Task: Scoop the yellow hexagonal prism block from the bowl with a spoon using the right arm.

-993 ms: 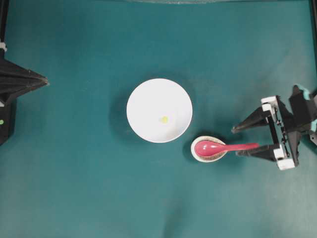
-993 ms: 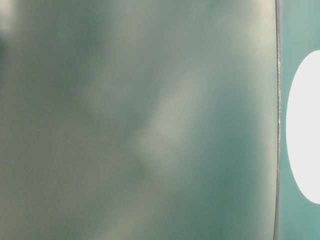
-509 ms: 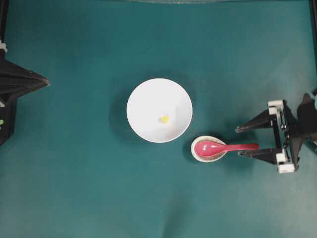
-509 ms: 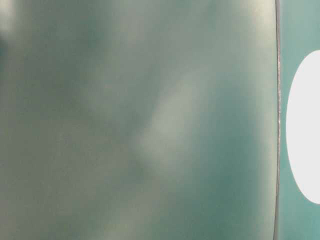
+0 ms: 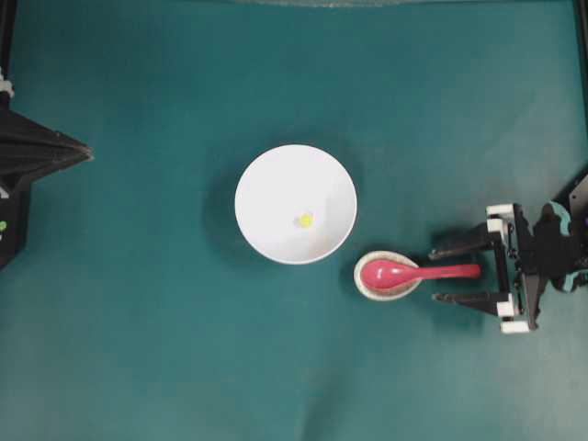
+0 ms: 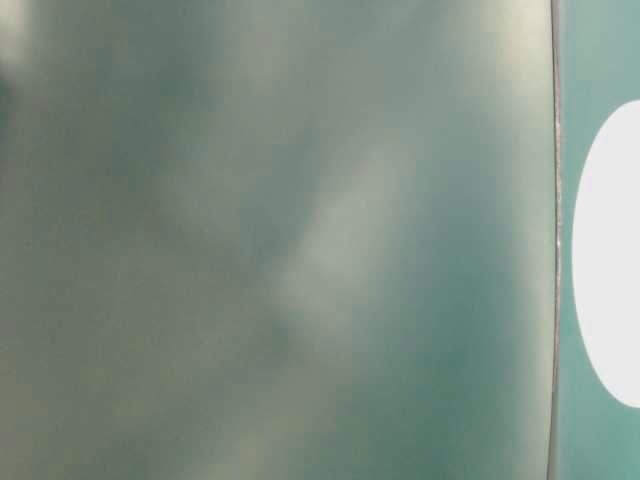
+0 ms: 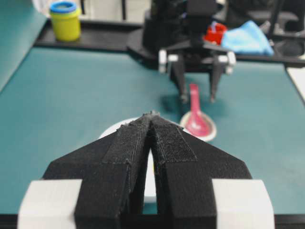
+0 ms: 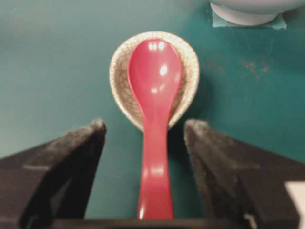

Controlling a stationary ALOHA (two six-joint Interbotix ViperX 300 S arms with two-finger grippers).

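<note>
The teal table [image 5: 138, 349] spreads under everything I can see from overhead, and the table-level view gives me little beyond a blur and a white curve at its right edge. Near the middle sits the bowl [image 5: 276, 184], white and round, with the yellow hexagonal prism block [image 5: 304, 220] lying inside it, a little right of centre; only the overhead view shows that block whole, since my left wrist camera has the bowl [image 7: 112, 131] mostly hidden behind my own fingers, and my right wrist camera catches just the bowl's foot [image 8: 245, 12] at the top edge. My left gripper [image 5: 84, 152] rests at the table's left edge, pressed closed on nothing, its black pads meeting in front of its camera [image 7: 151, 117]. My right gripper [image 5: 437, 275] lies low at the right, spread wide, one finger on each side of the spoon's handle without touching it. My right wrist view makes that plain: gaps of table show between the spoon [image 8: 155, 119] and each finger. The spoon [image 5: 418, 272] has its red head lying in the small speckled dish [image 5: 367, 287], just below and right of the bowl, with the handle pointing toward my right gripper.
</note>
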